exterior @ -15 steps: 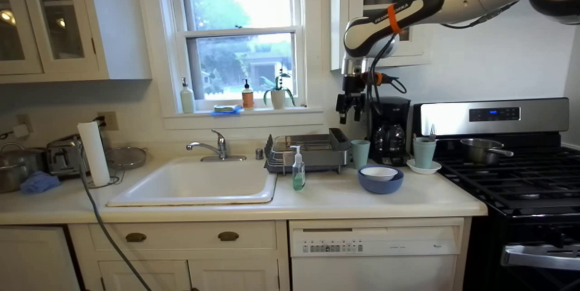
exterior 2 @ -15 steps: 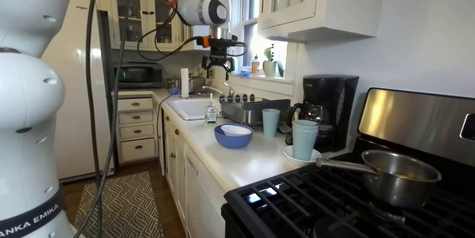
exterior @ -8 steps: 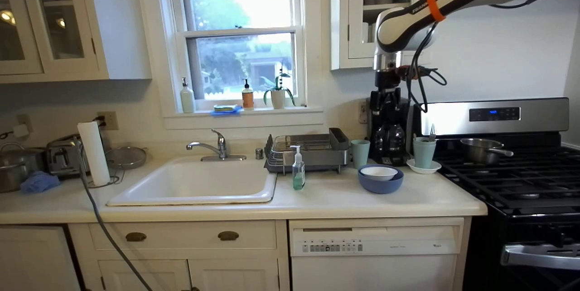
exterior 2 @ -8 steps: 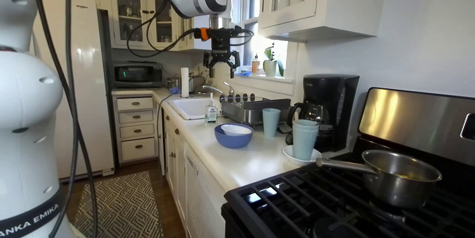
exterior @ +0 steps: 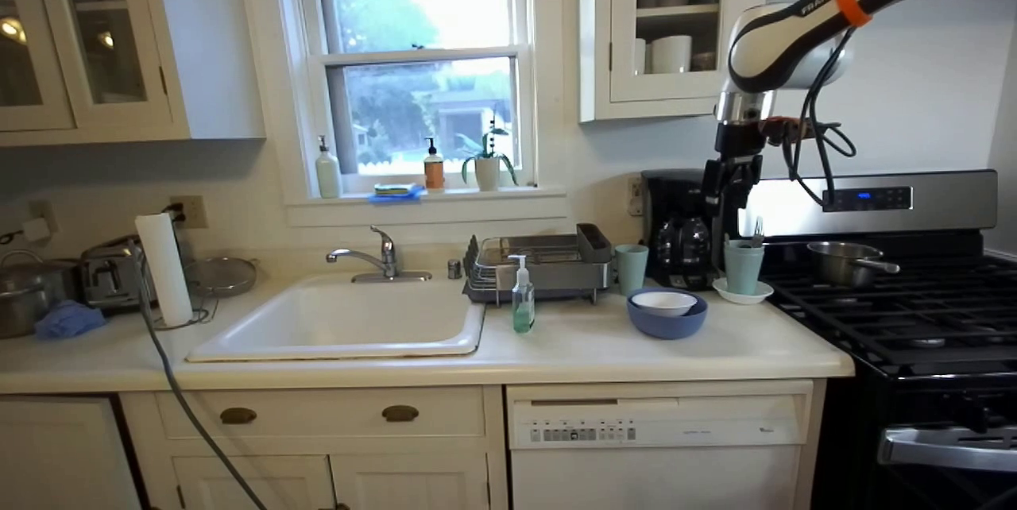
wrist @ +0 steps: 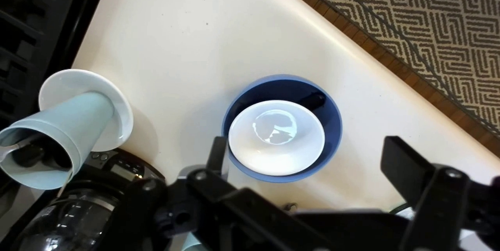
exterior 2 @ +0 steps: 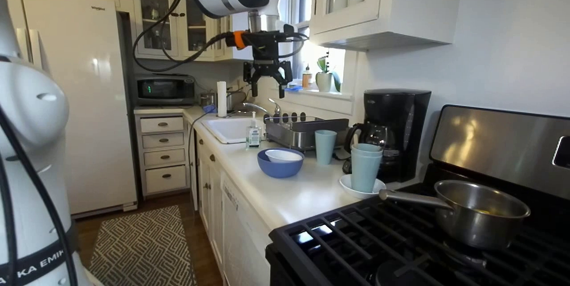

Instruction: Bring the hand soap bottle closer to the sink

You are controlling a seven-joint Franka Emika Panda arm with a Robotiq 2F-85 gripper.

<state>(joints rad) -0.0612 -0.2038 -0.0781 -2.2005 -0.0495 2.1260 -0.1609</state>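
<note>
Moving pincer [exterior 2: 268, 93] farther fr soap btl [exterior: 523, 307]

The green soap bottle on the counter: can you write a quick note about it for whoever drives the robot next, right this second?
Pincer: open, holding nothing, up in the air above the counter.
Soap bottle: upright on the counter. In an exterior view it is just right of the sink, not touching it.
Done: the bottle stands near the sink; whether the robot put it there, I can't tell.
Left: maybe nothing. If closer is wanted, grip it and set it nearer, minding the blue bowl.
</note>
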